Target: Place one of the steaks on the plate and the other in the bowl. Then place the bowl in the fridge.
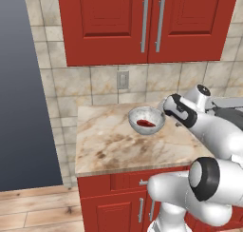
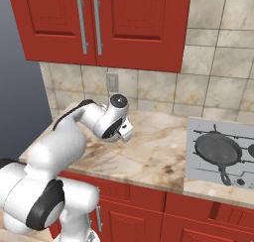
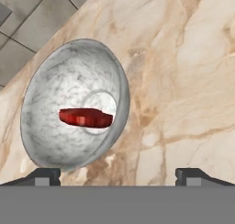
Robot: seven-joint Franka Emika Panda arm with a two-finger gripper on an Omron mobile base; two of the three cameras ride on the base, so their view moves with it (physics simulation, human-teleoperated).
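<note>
On the counter near the wall, our bowl holds one steak; our end effector hovers beside it, fingers wide apart, presumably ready to take its rim.

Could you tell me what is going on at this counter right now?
The white arm has its gripper open, hovering just beside the bowl on the marble counter. One steak already lies inside the bowl. The bowl is not gripped yet. A black skillet sits on the stovetop to the right.
</note>
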